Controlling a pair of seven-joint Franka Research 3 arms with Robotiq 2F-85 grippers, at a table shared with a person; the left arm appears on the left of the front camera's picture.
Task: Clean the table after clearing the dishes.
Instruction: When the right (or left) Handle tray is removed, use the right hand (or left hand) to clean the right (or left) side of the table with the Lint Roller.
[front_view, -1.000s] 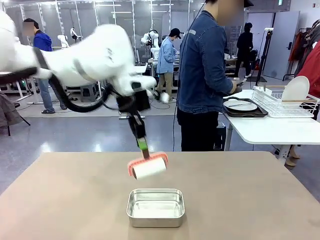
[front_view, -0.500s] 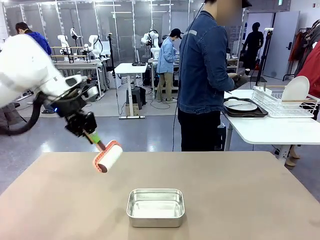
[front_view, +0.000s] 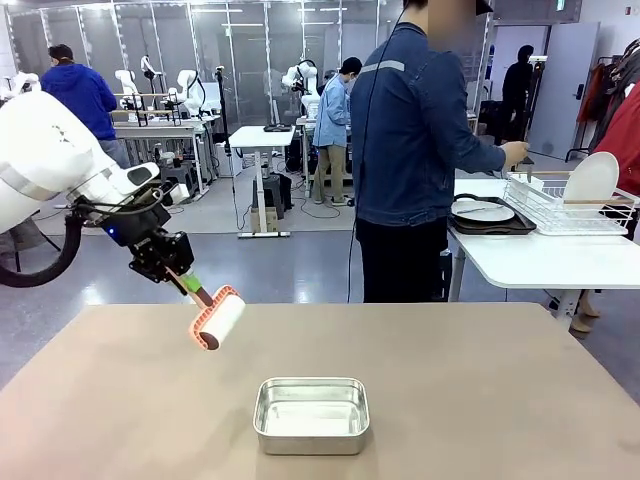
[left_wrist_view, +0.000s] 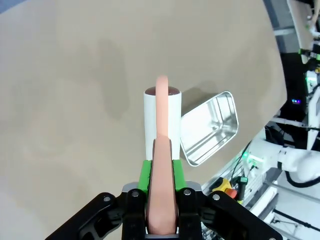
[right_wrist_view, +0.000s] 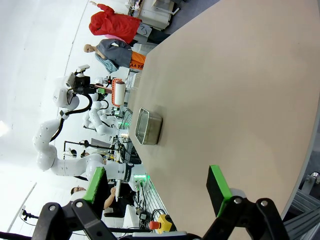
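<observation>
L gripper (front_view: 190, 283): fingers shut tight on handle of pink-framed white roller (front_view: 218, 318), green pads (left_wrist_view: 144, 176) on both sides. Roller tilted over far-left of wide tan-brown tabletop (front_view: 480, 380). R gripper (right_wrist_view: 157, 185): fingers wide apart, holding nothing, above tabletop. Round white plate (front_view: 480, 210) on dark brown tray (front_view: 492, 229), side table at right.

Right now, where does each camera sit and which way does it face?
Front view: fixed between the arms, facing across the table at the person; the left arm enters from picture left, left end effector gripping a lint roller.
Left wrist view: on the left wrist, looking down its fingers at the table; end effector shut on the roller's pink handle.
Right wrist view: on the right wrist, rolled sideways, looking along the tabletop; right end effector open, empty.
Shared: all three show the steel pan and the roller.
</observation>
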